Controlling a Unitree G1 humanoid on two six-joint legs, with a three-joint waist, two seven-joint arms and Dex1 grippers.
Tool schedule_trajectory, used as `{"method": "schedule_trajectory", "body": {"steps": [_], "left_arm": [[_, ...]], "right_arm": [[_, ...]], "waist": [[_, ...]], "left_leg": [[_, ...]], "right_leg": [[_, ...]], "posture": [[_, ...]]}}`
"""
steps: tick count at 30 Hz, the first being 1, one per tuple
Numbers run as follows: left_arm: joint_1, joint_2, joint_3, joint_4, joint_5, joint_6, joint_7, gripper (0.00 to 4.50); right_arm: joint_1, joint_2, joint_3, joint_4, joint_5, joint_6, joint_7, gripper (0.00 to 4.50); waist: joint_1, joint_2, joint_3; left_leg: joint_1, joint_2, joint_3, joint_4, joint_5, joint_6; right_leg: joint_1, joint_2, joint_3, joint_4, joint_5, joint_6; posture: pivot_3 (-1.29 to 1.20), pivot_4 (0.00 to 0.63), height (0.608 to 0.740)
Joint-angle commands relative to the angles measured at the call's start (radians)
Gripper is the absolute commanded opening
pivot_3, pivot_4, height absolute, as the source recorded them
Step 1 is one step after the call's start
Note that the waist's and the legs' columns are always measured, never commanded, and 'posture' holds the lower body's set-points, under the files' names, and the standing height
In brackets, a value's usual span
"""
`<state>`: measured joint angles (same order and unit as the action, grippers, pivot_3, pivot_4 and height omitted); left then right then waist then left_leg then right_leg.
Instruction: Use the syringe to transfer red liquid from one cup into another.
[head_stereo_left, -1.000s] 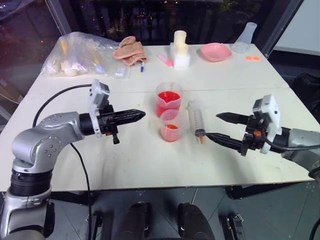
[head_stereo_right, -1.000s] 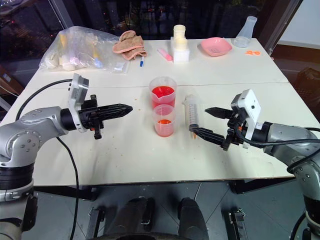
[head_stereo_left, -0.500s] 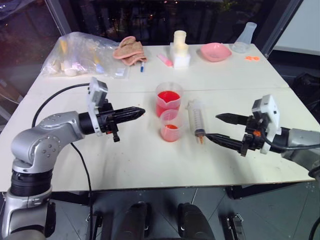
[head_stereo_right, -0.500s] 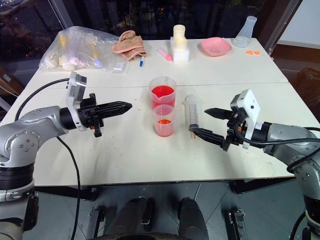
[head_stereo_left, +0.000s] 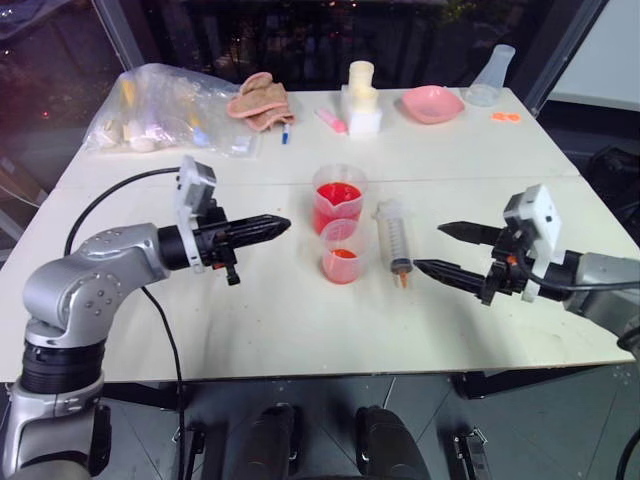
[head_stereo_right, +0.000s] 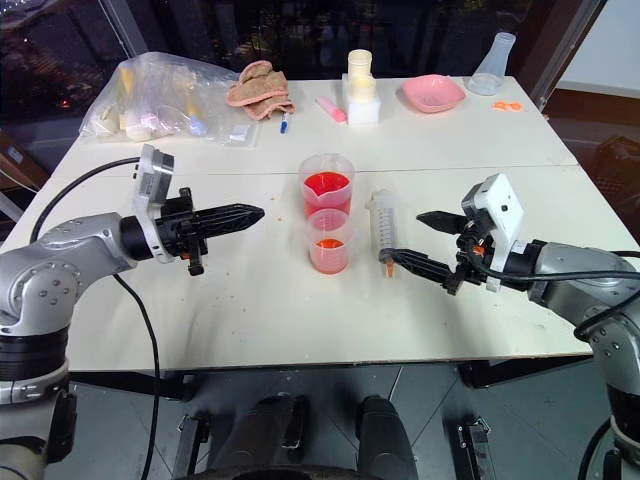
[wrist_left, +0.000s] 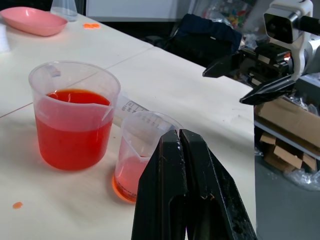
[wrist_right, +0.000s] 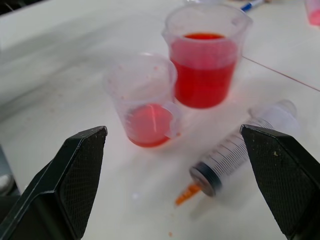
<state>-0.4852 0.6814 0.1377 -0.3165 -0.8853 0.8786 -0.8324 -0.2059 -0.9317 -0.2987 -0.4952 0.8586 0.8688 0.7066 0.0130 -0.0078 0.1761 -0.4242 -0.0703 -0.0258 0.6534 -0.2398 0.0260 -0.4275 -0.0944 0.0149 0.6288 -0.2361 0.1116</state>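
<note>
No movement: white table (head_stereo_left: 300, 320), dark windows (head_stereo_left: 200, 30)

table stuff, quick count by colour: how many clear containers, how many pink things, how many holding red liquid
Clear containers: 3, the spouted beaker, the smaller cup, the flask
Pink things: 2, the dish, the marker
Holding red liquid: 2, the beaker and the smaller cup
Total: 5 separate things

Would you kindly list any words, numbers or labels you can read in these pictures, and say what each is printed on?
None can be read.
Syringe: graduation lines on the barrel, figures too blurred to read.
Smaller cup: faint printed marks, illegible.
Larger beaker: no legible marks.
</note>
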Motion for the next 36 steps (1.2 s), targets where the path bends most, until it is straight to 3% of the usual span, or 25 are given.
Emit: {"method": "schedule_trajectory", "body": {"steps": [1,8,13,18,23,28,36], "left_arm": [[-0.028,-0.008,-0.004,-0.010,0.008,-0.029,-0.006,0.00],[-0.072,-0.045,-0.031,0.025,0.068,-0.090,-0.014,0.00],[-0.100,-0.119,-0.043,0.044,0.099,-0.145,0.019,0.00],[-0.063,-0.154,-0.052,0.013,0.116,-0.169,0.042,0.00],[-0.057,-0.167,-0.052,-0.001,0.123,-0.178,0.069,0.00],[-0.038,-0.168,-0.048,-0.036,0.116,-0.175,0.094,0.00],[-0.011,-0.157,-0.043,-0.071,0.109,-0.166,0.125,0.00]], "right_arm": [[-0.021,-0.011,-0.032,-0.014,0.001,0.005,-0.017,4.43],[-0.157,-0.025,0.001,-0.004,0.067,0.166,-0.108,4.43],[-0.500,0.033,0.123,0.178,0.048,0.346,-0.224,4.43],[-0.927,0.242,0.208,0.606,-0.048,0.720,-0.396,4.43],[-1.174,0.368,0.293,1.077,-0.204,0.746,-0.538,4.43],[-1.273,0.496,0.288,1.275,-0.353,0.741,-0.592,4.43],[-1.286,0.569,0.301,1.393,-0.490,0.658,-0.570,4.43]], "waist": [[0.000,0.000,0.000],[-0.002,0.000,0.000],[-0.007,0.000,0.000],[-0.022,0.000,0.000],[-0.024,0.000,0.000],[-0.028,0.000,0.000],[-0.030,0.000,0.000]], "left_leg": [[0.000,0.000,0.000,0.000,0.000,0.000],[0.000,0.000,0.000,0.000,0.000,0.000],[0.000,0.000,0.001,0.000,0.000,0.000],[-0.001,0.000,0.001,-0.002,0.001,-0.001],[-0.002,-0.001,0.001,-0.006,0.001,-0.001],[-0.003,-0.002,0.002,-0.006,0.003,-0.006],[-0.003,-0.003,0.002,-0.006,0.003,-0.005]], "right_leg": [[0.000,0.000,0.000,0.000,0.000,0.000],[0.000,0.000,0.000,0.000,0.000,0.000],[-0.001,0.000,0.000,0.000,0.000,-0.001],[-0.003,0.000,0.001,0.000,0.001,-0.001],[-0.005,-0.001,0.001,0.000,0.002,0.002],[-0.007,-0.001,0.000,0.000,0.003,0.002],[-0.007,0.000,0.000,0.001,0.003,0.003]], "posture": [[0.00,0.150,0.740],[0.00,0.150,0.740],[0.00,0.150,0.740],[0.00,0.150,0.740],[0.00,0.150,0.740],[0.00,0.150,0.740],[0.00,0.150,0.740]]}}
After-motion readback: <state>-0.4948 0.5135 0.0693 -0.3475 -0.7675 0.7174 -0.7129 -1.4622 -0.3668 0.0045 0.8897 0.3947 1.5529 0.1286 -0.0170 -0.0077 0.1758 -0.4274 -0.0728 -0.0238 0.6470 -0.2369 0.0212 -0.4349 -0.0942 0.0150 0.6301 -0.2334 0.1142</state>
